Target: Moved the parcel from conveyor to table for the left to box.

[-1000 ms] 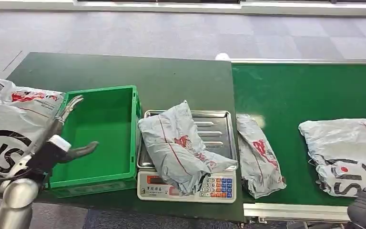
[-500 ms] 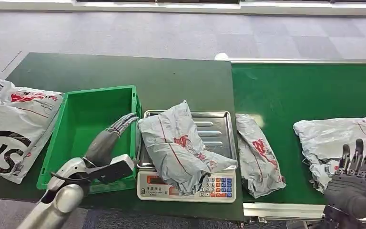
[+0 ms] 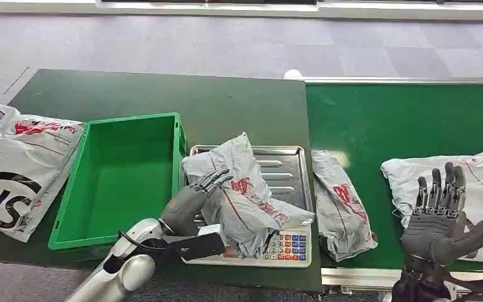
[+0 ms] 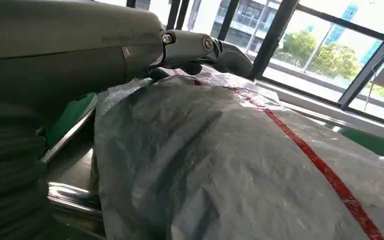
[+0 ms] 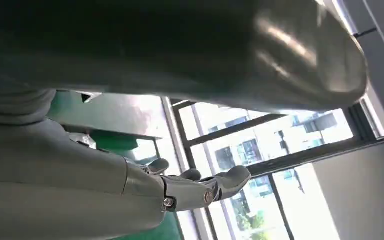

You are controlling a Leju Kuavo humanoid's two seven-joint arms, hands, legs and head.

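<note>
reaching my spread left hand (image 3: 196, 195) onto the crumpled grey plastic parcel (image 3: 239, 192) on the steel scale tray (image 3: 287, 165); next i must grip it and carry it to the green plastic crate (image 3: 126, 179).

The parcel (image 3: 242, 192) on the scale is wrapped in grey plastic film, crinkled and faintly glossy, with red print. The scale (image 3: 286, 173) has a polished steel pan, ribbed and reflective, above a matt white plastic front with coloured keys. The crate (image 3: 75, 182) near the bench's left edge is smooth, bright green moulded plastic. The bench (image 3: 163, 91) top looks matt dark green; the conveyor (image 3: 402, 116) belt is a brighter, smooth green with a brushed metal rim.
</note>
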